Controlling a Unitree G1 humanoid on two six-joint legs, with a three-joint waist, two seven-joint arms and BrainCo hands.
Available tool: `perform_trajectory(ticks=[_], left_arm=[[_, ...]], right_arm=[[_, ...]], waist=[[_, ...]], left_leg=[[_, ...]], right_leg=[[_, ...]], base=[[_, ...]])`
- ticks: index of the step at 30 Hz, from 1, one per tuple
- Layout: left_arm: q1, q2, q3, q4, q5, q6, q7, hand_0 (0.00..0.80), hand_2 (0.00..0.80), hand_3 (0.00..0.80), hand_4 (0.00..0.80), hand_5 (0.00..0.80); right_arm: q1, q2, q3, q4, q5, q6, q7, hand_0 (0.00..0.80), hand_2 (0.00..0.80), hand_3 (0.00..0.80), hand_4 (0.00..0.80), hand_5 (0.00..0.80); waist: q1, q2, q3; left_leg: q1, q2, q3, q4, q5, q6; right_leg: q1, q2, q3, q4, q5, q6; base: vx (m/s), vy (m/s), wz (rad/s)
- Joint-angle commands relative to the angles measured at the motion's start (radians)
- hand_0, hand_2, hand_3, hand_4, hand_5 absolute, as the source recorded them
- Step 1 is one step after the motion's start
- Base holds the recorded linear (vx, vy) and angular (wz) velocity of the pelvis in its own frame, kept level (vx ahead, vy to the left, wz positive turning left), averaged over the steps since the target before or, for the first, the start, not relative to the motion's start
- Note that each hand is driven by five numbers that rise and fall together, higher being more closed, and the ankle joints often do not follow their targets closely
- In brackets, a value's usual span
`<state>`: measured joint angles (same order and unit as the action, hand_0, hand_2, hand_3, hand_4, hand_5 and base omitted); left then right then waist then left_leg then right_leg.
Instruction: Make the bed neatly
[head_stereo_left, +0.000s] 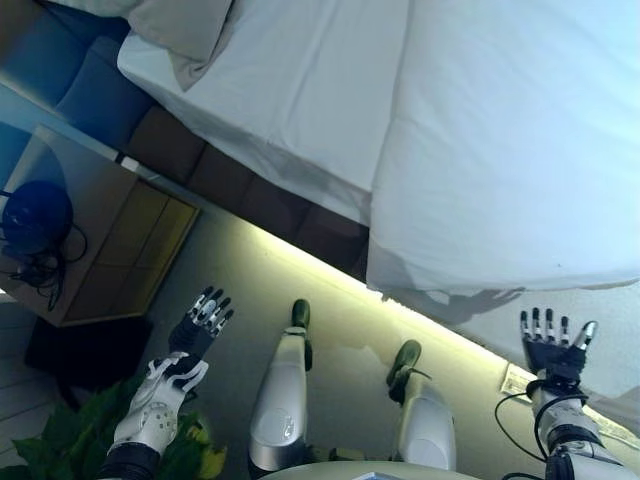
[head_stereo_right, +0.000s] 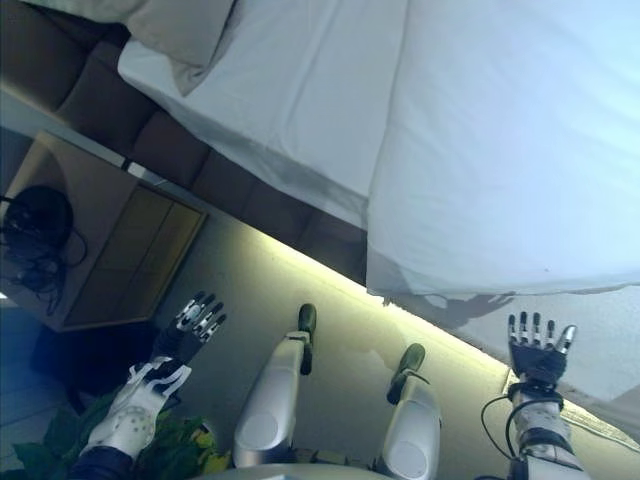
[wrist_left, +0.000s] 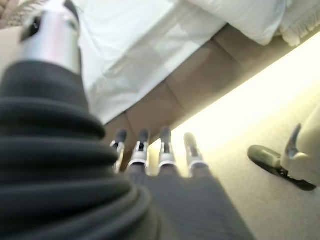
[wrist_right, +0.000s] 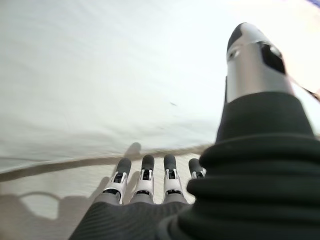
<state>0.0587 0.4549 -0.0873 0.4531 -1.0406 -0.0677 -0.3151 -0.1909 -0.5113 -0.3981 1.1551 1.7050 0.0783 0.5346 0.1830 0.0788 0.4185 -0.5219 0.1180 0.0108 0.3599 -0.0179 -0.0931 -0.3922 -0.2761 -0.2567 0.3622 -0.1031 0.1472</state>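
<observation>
A pale floor (head_stereo_left: 330, 330) runs diagonally across the lower frame, lit by a bright strip under the brown padded bed base (head_stereo_left: 250, 195). One bed fills the upper right: a white flat sheet (head_stereo_left: 290, 90) and, overlapping it, one white duvet (head_stereo_left: 510, 140) hanging over the edge. One beige pillow (head_stereo_left: 180, 25) lies at upper left. One wooden nightstand (head_stereo_left: 110, 240) stands at left. Left hand (head_stereo_left: 200, 325), lower left, fingers spread, empty. Right hand (head_stereo_left: 550, 345), lower right, fingers spread, empty, below the duvet edge.
</observation>
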Motion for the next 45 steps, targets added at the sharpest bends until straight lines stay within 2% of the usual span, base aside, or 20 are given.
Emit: perform_trajectory(ticks=[1,7,10,15,19,24,29,34,40,45], left_arm=[[-0.014,0.063,0.008,-0.039,-0.044,-0.048,-0.018,0.000,0.000,0.000,0.000,0.000],[-0.032,0.079,0.007,-0.068,-0.052,-0.074,-0.010,0.000,0.000,0.000,0.000,0.000],[-0.038,0.088,0.009,-0.083,-0.053,-0.082,-0.014,0.000,0.000,0.000,0.000,0.000],[-0.049,0.097,0.009,-0.138,-0.066,-0.078,-0.024,0.000,0.000,0.000,0.000,0.000],[-0.067,0.093,-0.001,-0.168,-0.056,-0.082,-0.041,0.000,0.000,0.000,0.000,0.000],[-0.091,0.087,-0.005,-0.193,-0.052,-0.091,-0.048,0.000,0.000,0.000,0.000,0.000],[-0.100,0.110,-0.006,-0.220,-0.065,-0.090,-0.043,0.000,0.000,0.000,0.000,0.000],[-0.103,0.122,-0.005,-0.244,-0.068,-0.084,-0.046,0.000,0.000,0.000,0.000,0.000],[-0.087,0.108,-0.007,-0.234,-0.066,-0.105,-0.050,0.000,0.000,0.000,0.000,0.000],[-0.089,0.104,-0.008,-0.208,-0.076,-0.126,-0.056,0.000,0.000,0.000,0.000,0.000]], right_arm=[[-0.016,-0.056,-0.054,0.020,0.098,0.026,0.036,0.000,0.000,0.000,0.000,0.000],[-0.072,-0.108,-0.056,0.029,0.129,-0.011,-0.005,0.000,0.000,0.000,0.000,0.000],[-0.075,-0.149,-0.078,0.051,0.177,0.008,-0.012,0.000,0.000,0.000,0.000,0.000],[-0.092,-0.175,-0.067,0.039,0.183,0.053,0.066,0.000,0.000,0.000,0.000,0.000],[-0.141,-0.178,-0.030,0.015,0.160,0.024,0.096,0.000,0.000,0.000,0.000,0.000],[-0.222,-0.214,-0.008,0.037,0.177,0.013,0.058,0.000,0.000,0.000,0.000,0.000],[-0.258,-0.243,0.011,0.044,0.190,0.007,-0.002,0.000,0.000,0.000,0.000,0.000],[-0.279,-0.246,0.041,0.013,0.185,-0.010,-0.024,0.000,0.000,0.000,0.000,0.000],[-0.227,-0.199,0.050,-0.026,0.232,0.009,-0.028,0.000,0.000,0.000,0.000,0.000],[-0.161,-0.161,0.025,0.011,0.267,0.029,-0.003,0.000,0.000,0.000,0.000,0.000]], waist=[[0.006,-0.005,0.012],[0.014,0.006,0.045],[0.016,0.011,0.059],[0.024,0.030,0.082],[0.035,0.046,0.090],[0.056,0.079,0.101],[0.067,0.093,0.101],[0.067,0.094,0.102],[0.060,0.082,0.102],[0.047,0.086,0.102]], left_leg=[[-0.114,0.059,-0.114,0.014,0.110,-0.093],[-0.151,0.041,-0.111,0.014,0.111,-0.092],[-0.171,0.035,-0.110,0.006,0.122,-0.091],[-0.193,0.003,-0.104,-0.021,0.142,-0.076],[-0.218,-0.013,-0.102,-0.029,0.156,-0.068],[-0.241,-0.036,-0.102,-0.039,0.166,-0.055],[-0.285,-0.059,-0.109,-0.023,0.168,-0.041],[-0.321,-0.070,-0.112,-0.019,0.174,-0.031],[-0.337,-0.074,-0.118,-0.012,0.171,-0.026],[-0.339,-0.074,-0.118,-0.009,0.168,-0.024]], right_leg=[[0.042,-0.102,0.042,-0.100,0.134,0.093],[-0.019,-0.120,0.041,-0.093,0.146,0.099],[-0.043,-0.129,0.039,-0.095,0.155,0.104],[-0.080,-0.143,0.039,-0.104,0.174,0.108],[-0.113,-0.160,0.035,-0.106,0.186,0.111],[-0.164,-0.188,0.038,-0.091,0.191,0.114],[-0.236,-0.207,0.053,-0.055,0.201,0.114],[-0.294,-0.202,0.064,-0.035,0.208,0.111],[-0.317,-0.196,0.068,-0.020,0.212,0.109],[-0.331,-0.193,0.074,-0.009,0.215,0.109]], base=[[-0.046,-0.004,0.04],[-0.052,-0.011,0.01],[-0.052,-0.020,0.04],[-0.065,-0.014,0.09],[-0.036,0.003,0.05],[-0.019,0.041,0.13],[-0.001,0.021,0.09],[0.008,0.009,0.11],[0.011,0.012,0.03],[-0.003,0.028,0.00]])
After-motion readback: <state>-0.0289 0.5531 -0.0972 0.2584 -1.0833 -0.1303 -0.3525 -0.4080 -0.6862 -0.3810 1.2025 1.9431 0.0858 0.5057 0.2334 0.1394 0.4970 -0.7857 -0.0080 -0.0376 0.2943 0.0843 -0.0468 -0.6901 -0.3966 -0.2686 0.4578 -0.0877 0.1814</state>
